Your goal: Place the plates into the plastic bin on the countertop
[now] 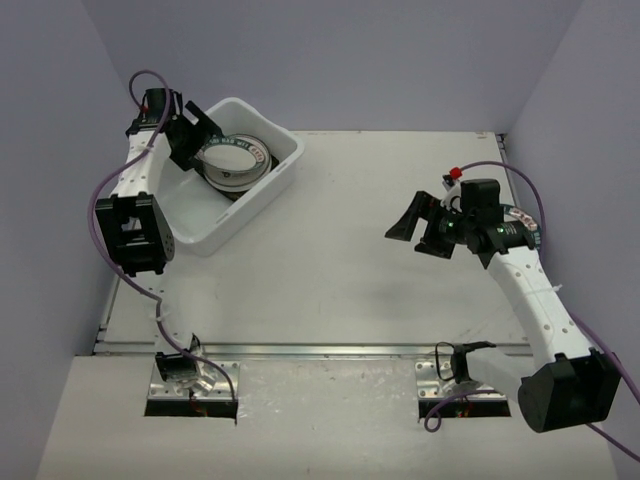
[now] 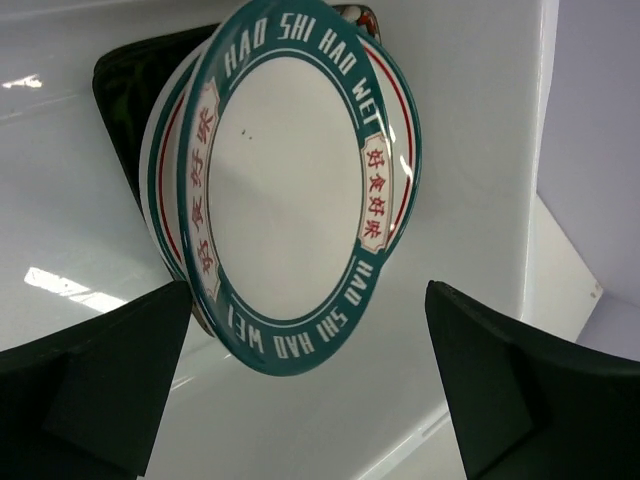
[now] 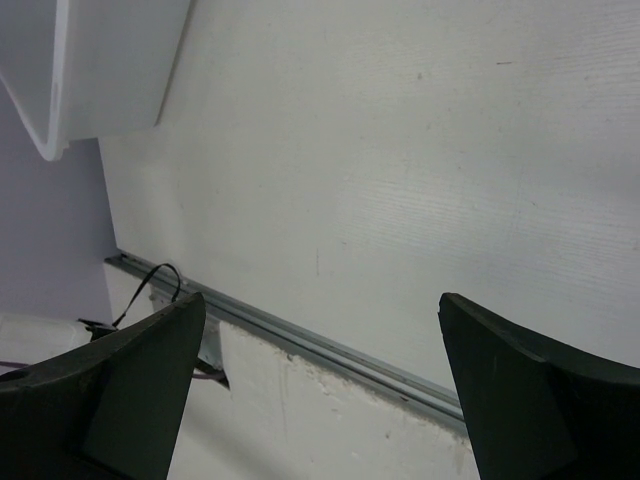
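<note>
The plastic bin (image 1: 262,196) stands at the far left of the countertop (image 1: 340,260). Inside it lie stacked plates (image 1: 236,161). In the left wrist view the top plate (image 2: 290,190) is white with a teal lettered rim and rests askew on a like plate (image 2: 158,190), with a black plate (image 2: 120,95) beneath. My left gripper (image 1: 198,135) hovers open over the bin's far left end, its jaws (image 2: 308,300) apart on either side of the top plate's near rim and gripping nothing. My right gripper (image 1: 416,232) hangs open and empty above the countertop's right half (image 3: 322,300).
A metal rail (image 3: 330,345) runs along the countertop's near edge. A corner of the bin (image 3: 90,70) shows in the right wrist view. A round ringed object (image 1: 521,218), mostly hidden by the right arm, lies at the right edge. Purple walls enclose three sides.
</note>
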